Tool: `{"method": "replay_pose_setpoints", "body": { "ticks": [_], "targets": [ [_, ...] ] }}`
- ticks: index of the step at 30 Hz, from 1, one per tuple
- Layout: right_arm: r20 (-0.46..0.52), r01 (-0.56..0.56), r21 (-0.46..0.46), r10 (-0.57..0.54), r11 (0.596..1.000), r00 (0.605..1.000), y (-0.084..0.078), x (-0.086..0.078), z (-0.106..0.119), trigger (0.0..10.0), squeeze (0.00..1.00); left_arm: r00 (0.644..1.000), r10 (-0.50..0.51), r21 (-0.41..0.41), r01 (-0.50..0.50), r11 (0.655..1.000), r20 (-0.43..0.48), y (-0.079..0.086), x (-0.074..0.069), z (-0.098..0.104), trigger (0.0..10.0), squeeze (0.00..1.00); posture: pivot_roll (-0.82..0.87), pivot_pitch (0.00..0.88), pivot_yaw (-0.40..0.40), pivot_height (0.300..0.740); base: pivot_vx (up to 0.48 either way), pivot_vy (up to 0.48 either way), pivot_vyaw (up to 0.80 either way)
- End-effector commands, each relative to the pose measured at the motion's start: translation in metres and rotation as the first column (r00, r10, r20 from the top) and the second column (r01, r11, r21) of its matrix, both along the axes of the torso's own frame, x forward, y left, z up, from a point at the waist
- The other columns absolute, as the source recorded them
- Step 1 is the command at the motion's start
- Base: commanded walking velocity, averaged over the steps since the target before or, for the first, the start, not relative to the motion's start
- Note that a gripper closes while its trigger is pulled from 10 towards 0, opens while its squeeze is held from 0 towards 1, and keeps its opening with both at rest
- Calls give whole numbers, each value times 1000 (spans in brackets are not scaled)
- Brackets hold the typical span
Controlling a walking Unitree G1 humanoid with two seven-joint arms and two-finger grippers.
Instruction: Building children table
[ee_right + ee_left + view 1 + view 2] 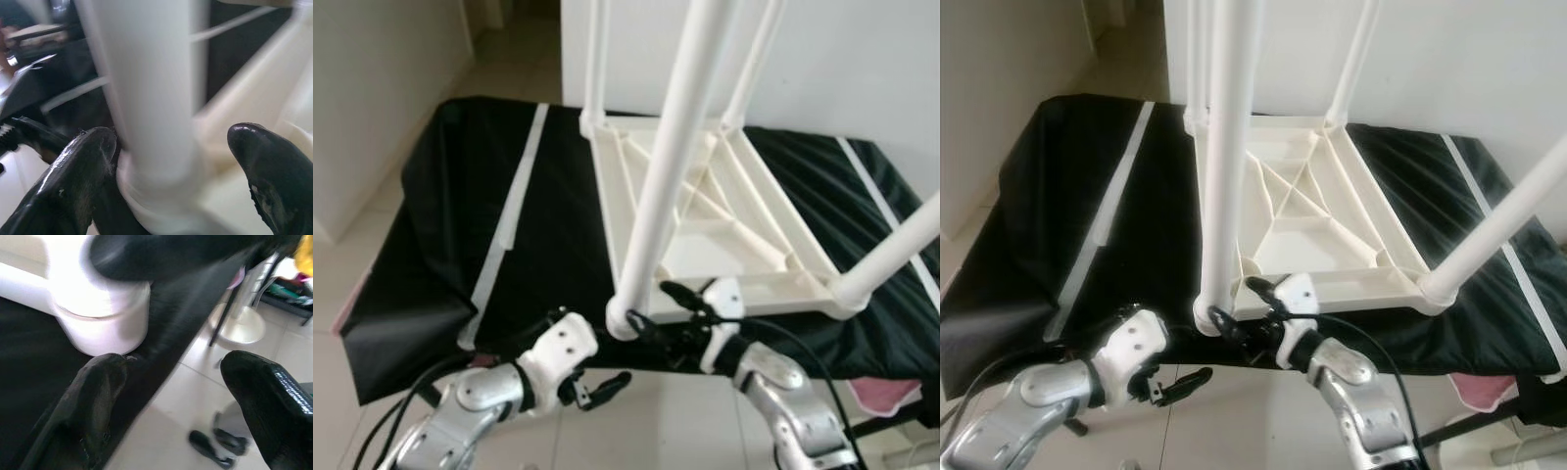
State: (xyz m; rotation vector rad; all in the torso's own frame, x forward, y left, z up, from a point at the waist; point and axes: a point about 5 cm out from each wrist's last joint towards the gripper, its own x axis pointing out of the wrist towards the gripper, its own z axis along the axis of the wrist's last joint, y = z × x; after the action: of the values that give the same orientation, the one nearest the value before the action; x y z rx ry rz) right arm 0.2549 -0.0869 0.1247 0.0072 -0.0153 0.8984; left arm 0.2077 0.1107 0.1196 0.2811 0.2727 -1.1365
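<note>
A black cloth (pixel 548 245) with white stripes (pixel 514 211) over tiled floor (pixel 342 284).

right end effector (pixel 168 171): fingers spread | around white table leg (pixel 146 98) | at socket base

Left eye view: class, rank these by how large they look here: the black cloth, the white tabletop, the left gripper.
1. Black cloth, largest.
2. White tabletop.
3. Left gripper, smallest, though it is nearest the camera.

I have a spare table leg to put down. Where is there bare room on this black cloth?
The black cloth is bare left of the upturned white table top, across the white stripe. Crowded at the near corner leg, where the right gripper and left gripper work.
</note>
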Motion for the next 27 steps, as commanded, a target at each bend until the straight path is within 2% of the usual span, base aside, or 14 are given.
{"method": "replay_pose_setpoints", "body": {
  "ticks": [1, 4, 5, 7, 12, 13, 15, 18, 24, 26, 27],
  "targets": [
    [-5, -46, -19, 46, 999, 999, 8, -1, -3, 10000, 0, 981, -171, -38, 168, 985, -96, -8, -13, -1, 10000, 0, 36, 22, -65, 740, 0, 0, 0],
    [9, -89, -4, 89, 996, 996, 25, 3, 2, 10000, 0, 974, -174, -60, 167, 984, -144, -10, -16, -3, 10000, 0, 43, 14, -66, 740, 0, 0, 0],
    [9, -89, -4, 89, 996, 996, 25, 3, 2, 10000, 0, 974, -174, -60, 167, 984, -144, -10, -16, -3, 10000, 0, 43, 14, -66, 740, 0, 0, 0],
    [28, -107, 4, 107, 994, 994, 39, 7, 4, 10000, 0, 977, -155, -73, 146, 987, -147, -11, -14, -3, 10000, 0, 62, 5, -75, 740, 0, 0, 0],
    [29, -116, 9, 116, 993, 993, 47, 10, 2, 10000, 0, 979, -143, -83, 132, 988, -147, -11, -13, -4, 10000, 0, 70, 0, -76, 740, 0, 0, 0],
    [35, -145, 21, 144, 989, 989, 58, 13, 4, 10000, 0, 979, -139, -85, 127, 988, -148, -11, -11, -5, 10000, 0, 76, 0, -81, 740, 0, 0, 0],
    [39, -154, 24, 153, 988, 987, 62, 14, 5, 10000, 0, 980, -137, -85, 126, 988, -147, -11, -10, -5, 10000, 0, 76, 0, -81, 740, 0, 0, 0],
    [66, -191, 16, 190, 981, 980, 79, 15, 7, 10000, 0, 980, -137, -86, 126, 988, -147, -12, -10, -7, 10000, 0, 75, 0, -81, 740, 0, 0, 0],
    [93, -188, 16, 186, 982, 978, 82, 15, 11, 10000, 0, 979, -135, -86, 123, 989, -151, -13, -10, -7, 10000, 0, 82, 0, -85, 740, 0, 0, 0],
    [105, -148, 2, 147, 989, 984, 61, 11, 10, 10000, 0, 973, -132, -100, 115, 988, -188, -13, -13, -8, 10000, 0, 80, 0, -88, 740, 0, 0, 0],
    [105, -148, 2, 147, 989, 984, 61, 11, 10, 10000, 0, 973, -132, -100, 115, 988, -188, -13, -13, -8, 10000, 0, 80, 0, -88, 740, 0, 0, 0]
  ]
}}
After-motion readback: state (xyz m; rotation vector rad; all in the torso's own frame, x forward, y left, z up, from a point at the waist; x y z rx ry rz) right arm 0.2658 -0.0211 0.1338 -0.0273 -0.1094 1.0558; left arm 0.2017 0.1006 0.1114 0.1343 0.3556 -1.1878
